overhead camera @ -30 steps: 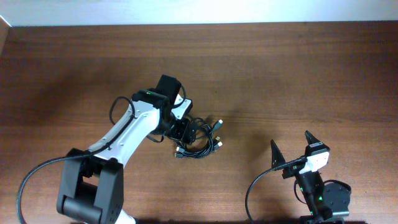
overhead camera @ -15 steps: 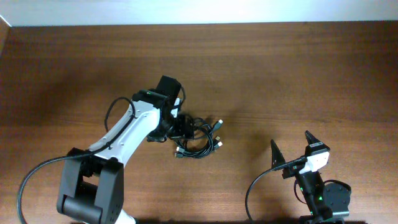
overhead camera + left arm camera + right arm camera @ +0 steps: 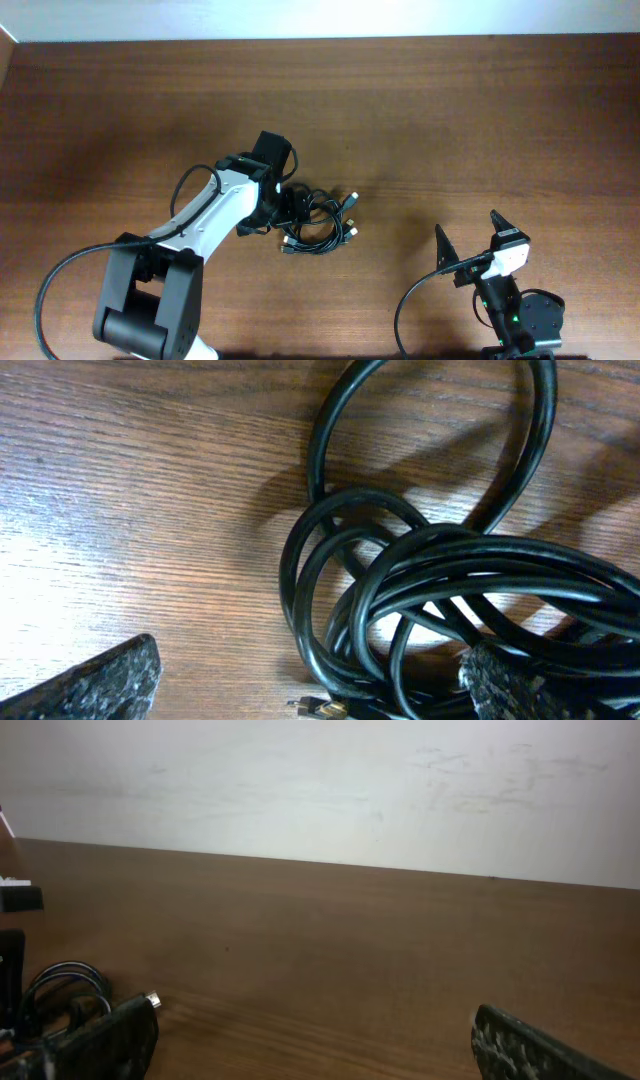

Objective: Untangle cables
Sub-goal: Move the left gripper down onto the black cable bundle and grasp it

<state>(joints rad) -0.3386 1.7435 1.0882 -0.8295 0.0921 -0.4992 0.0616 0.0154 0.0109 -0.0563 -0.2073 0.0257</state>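
1. Wooden table [image 3: 520, 120]: carries both arms.
2. Left gripper [image 3: 291, 208]: jaws spread wide, straddling one edge of the bundle.
3. Cables [image 3: 480, 565]: tangled black coil lying near the table's middle.
4. Right gripper [image 3: 470, 236]: fingers wide apart, holding nothing, well apart from the cables.
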